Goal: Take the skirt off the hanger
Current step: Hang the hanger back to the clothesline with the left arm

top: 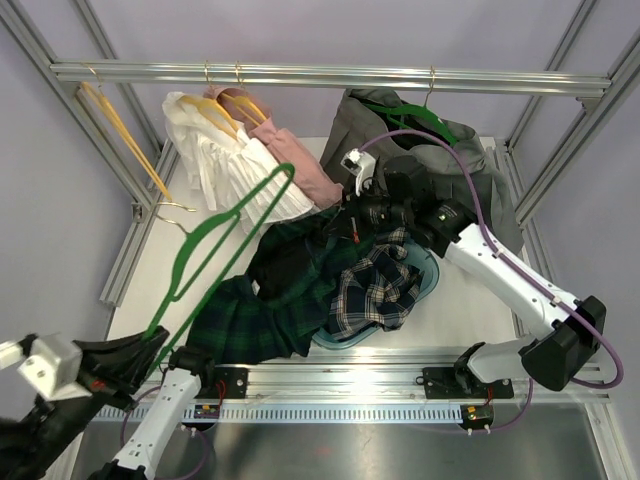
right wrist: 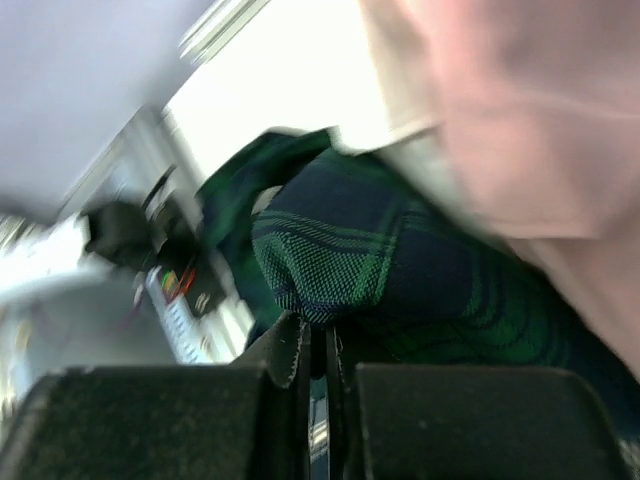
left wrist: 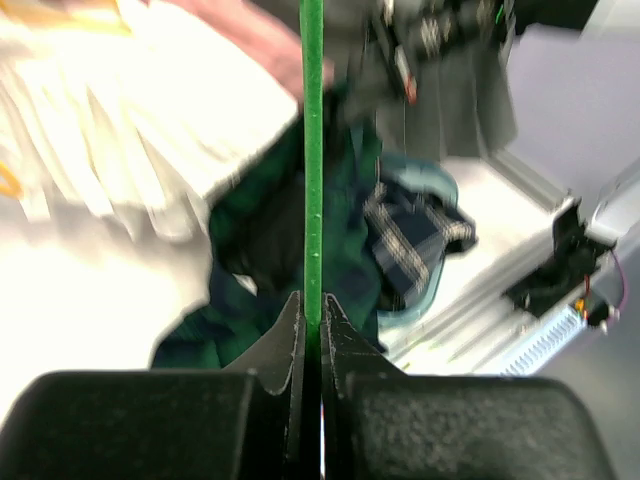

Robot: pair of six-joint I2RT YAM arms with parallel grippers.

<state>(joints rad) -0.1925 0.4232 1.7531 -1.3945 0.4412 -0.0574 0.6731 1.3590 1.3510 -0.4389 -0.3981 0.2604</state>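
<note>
The green hanger (top: 215,235) slants from the white garment down to the bottom left, where my left gripper (top: 155,340) is shut on its thin rod. In the left wrist view the rod (left wrist: 312,150) runs straight up out of the closed left gripper (left wrist: 312,305). The dark green plaid skirt (top: 265,315) lies bunched on the table under and beside the hanger. My right gripper (top: 350,218) reaches over the skirt's far end. Seen from the right wrist, a fold of the skirt (right wrist: 340,250) bulges at the tips of the shut right gripper (right wrist: 317,335).
A teal basket (top: 428,272) holds a blue-and-white plaid garment (top: 375,285). On the rail (top: 330,75) hang a white pleated garment (top: 225,160), a pink one (top: 300,165), a grey one (top: 430,160) and bare yellow hangers (top: 125,130). A metal frame bounds the table.
</note>
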